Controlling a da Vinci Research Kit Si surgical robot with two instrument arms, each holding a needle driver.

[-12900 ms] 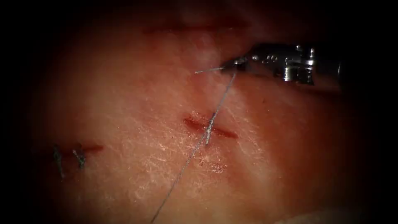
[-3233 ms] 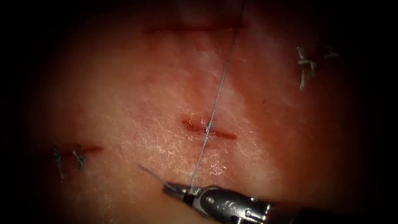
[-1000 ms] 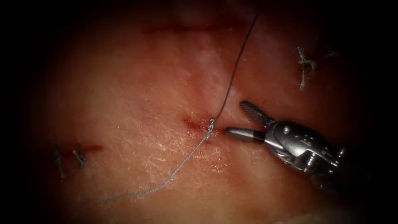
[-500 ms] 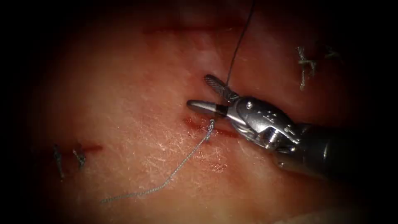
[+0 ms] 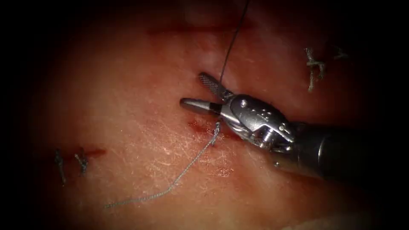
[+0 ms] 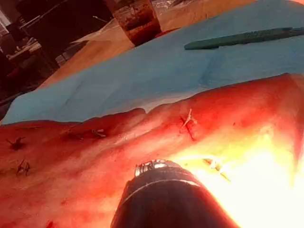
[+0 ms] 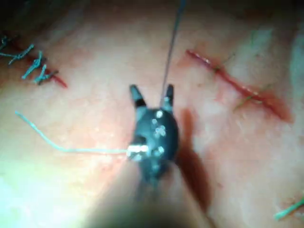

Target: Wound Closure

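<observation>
The right tool (image 5: 194, 90) comes in from the right and hovers just above the short cut (image 5: 200, 126) in the tissue (image 5: 140, 106). Its jaws are open and hold nothing. A taut strand of thread (image 5: 232, 42) rises from the knot (image 5: 217, 127) on the cut, passes between those open jaws and runs off the top edge. The thread's loose tail (image 5: 170, 187) lies slack on the tissue, trailing left and toward the front. In the right wrist view the right tool (image 7: 153, 95) straddles the same strand (image 7: 170, 52). The left tool's dark shaft (image 6: 161, 199) hides its own jaws.
Stitched cuts with cut thread ends sit at the left (image 5: 79, 157) and the far right (image 5: 313, 68); an unstitched cut (image 5: 191, 30) lies at the back. In the left wrist view a blue drape (image 6: 142, 71) carries a green-handled instrument (image 6: 247, 38) and a jar (image 6: 137, 19).
The right tool has moved up and left, from the right of the knot to above the cut. Its jaws stayed open and now have the taut strand between them.
</observation>
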